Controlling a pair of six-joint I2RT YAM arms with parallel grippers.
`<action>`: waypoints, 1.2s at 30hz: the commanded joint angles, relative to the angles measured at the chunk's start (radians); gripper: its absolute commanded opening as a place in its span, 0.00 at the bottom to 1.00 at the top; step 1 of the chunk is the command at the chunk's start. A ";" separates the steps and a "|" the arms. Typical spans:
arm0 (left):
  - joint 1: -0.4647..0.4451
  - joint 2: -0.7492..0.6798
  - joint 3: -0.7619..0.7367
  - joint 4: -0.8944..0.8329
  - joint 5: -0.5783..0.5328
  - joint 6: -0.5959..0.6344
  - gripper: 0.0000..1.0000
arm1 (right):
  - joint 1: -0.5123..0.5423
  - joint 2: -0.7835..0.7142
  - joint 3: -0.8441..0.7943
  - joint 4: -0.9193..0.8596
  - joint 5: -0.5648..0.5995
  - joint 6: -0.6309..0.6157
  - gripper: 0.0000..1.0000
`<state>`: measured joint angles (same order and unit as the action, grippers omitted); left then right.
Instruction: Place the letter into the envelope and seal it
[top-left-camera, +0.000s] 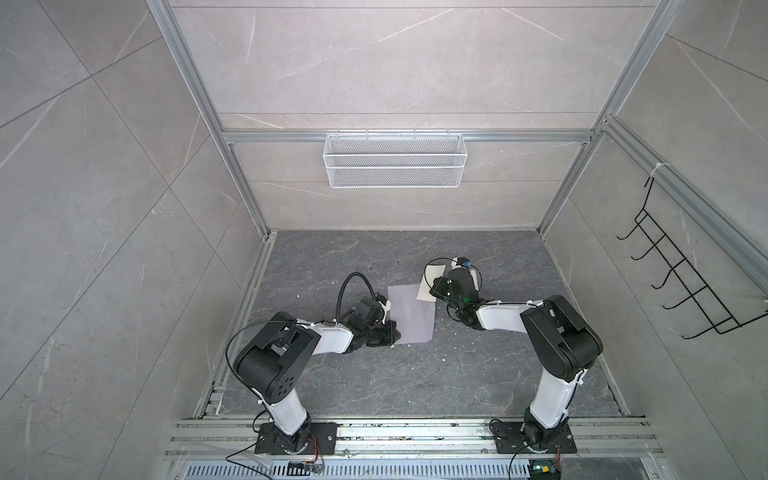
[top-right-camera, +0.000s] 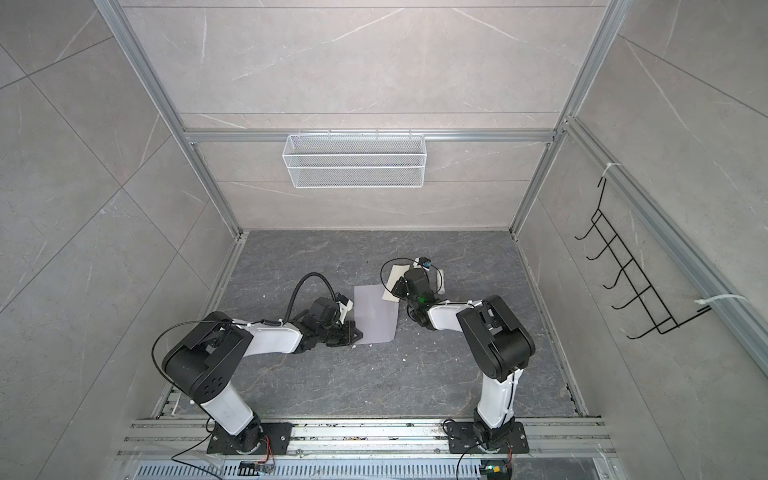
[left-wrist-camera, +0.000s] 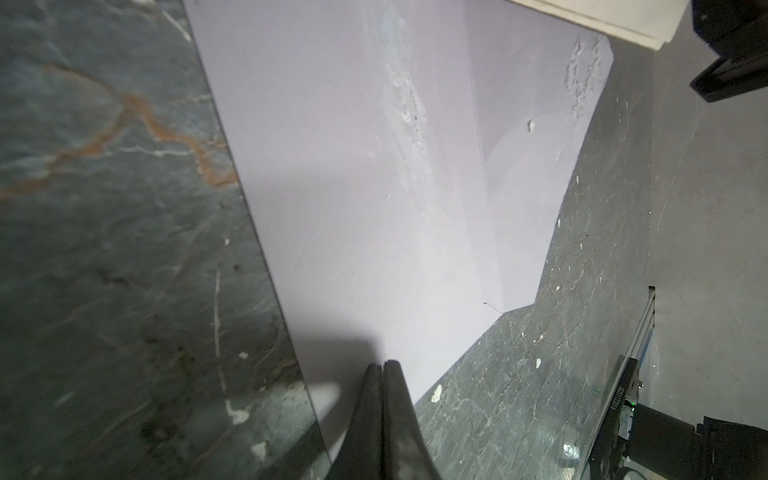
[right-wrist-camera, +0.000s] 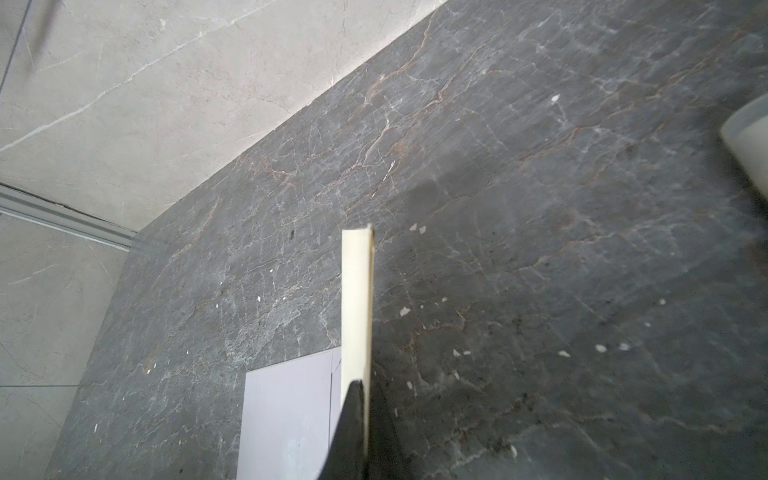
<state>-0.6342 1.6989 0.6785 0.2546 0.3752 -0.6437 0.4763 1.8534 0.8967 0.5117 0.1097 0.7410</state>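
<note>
**Black left gripper (left-wrist-camera: 383, 368) pinning, right one holding: we are at the insertion step**

Closest to the lens in the left wrist view, the left gripper's two fingers are pressing together, tips resting on the near corner of the pale lavender-grey long paper envelope (left-wrist-camera: 353, 187). We cannot tell whether paper is caught between them or only pressed down. The envelope is lying flat on the dark grey marbled tabletop (top-left-camera: 374, 374), with its pointed flap (left-wrist-camera: 540, 166) spread open toward the right arm.

The right gripper (right-wrist-camera: 360, 390) is clamping the tan, parchment-like letter (right-wrist-camera: 356, 291), which we are seeing edge-on in the right wrist view and which appears folded. In both top views the letter (top-left-camera: 427, 286) is overlapping the envelope's (top-left-camera: 411, 311) far corner, on the flap side.

We are judging that the letter is not yet inside and sealing has not begun. The next move is calling for the right arm to turn the letter flatter, bring its leading edge to the mouth at the flap crease, and slide it toward the left gripper. The left gripper has to keep the envelope from skidding meanwhile. The mouth is looking flat, so the edge could ride over the top instead of entering.
</note>
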 joint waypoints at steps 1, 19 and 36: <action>-0.002 0.021 0.021 -0.005 -0.009 0.014 0.00 | 0.001 0.024 0.017 -0.021 0.009 0.003 0.00; -0.001 0.028 0.022 -0.005 -0.010 0.013 0.00 | 0.007 0.028 -0.005 -0.037 -0.039 -0.052 0.00; -0.002 0.038 0.025 -0.003 -0.012 0.010 0.00 | 0.035 -0.013 0.027 -0.168 -0.034 -0.165 0.00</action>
<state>-0.6342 1.7084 0.6842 0.2623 0.3752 -0.6437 0.5034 1.8656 0.9009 0.3874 0.0822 0.6098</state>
